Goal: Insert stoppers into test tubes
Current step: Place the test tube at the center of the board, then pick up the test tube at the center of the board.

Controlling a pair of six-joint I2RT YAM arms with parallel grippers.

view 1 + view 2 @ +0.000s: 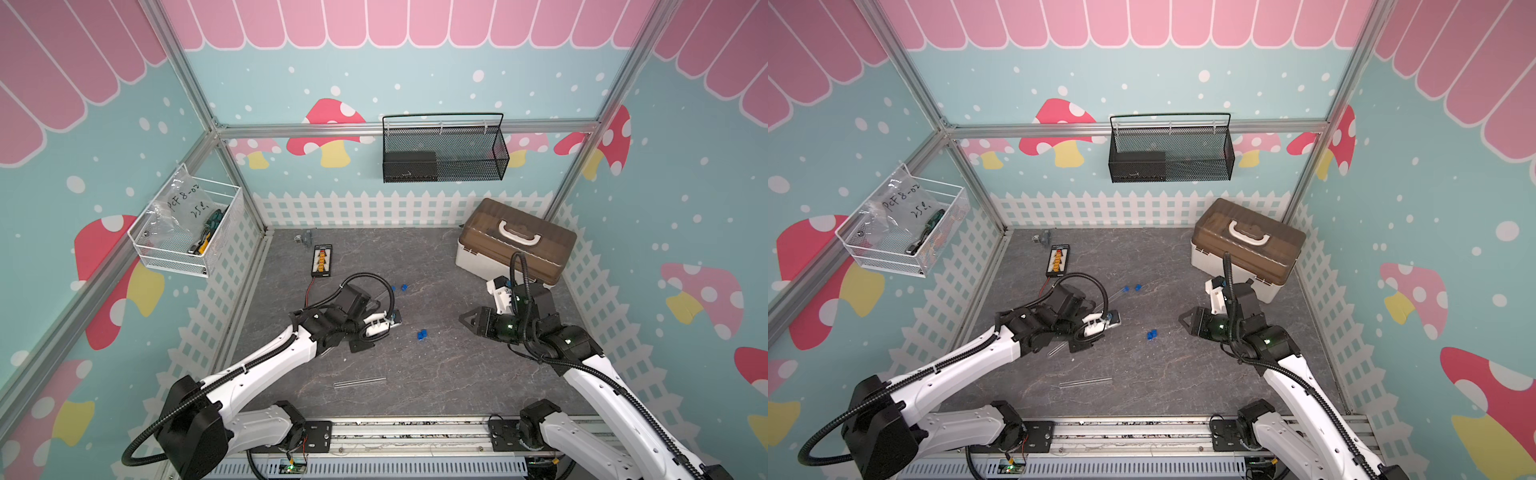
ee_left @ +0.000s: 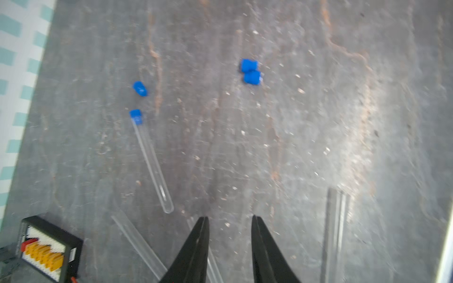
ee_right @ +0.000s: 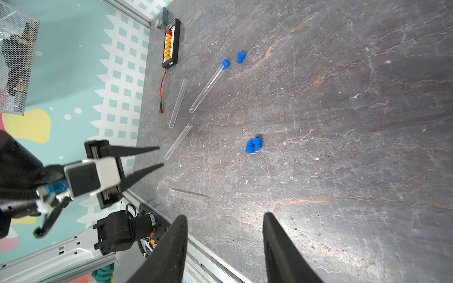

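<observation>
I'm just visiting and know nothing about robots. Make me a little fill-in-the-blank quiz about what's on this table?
Exactly ___ test tube has a blue stopper in its mouth.
The loose stoppers on the grey table number ___.
The left hand and right hand both hold ___.
The box by the back wall has a ___ lid.
Missing words: one; three; nothing; brown.

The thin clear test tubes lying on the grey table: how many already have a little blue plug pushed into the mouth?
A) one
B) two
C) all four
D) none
A: in the right wrist view only one clear tube has a blue stopper seated in its mouth; the other three tubes lie open, and three loose stoppers sit on the grey table.
</observation>
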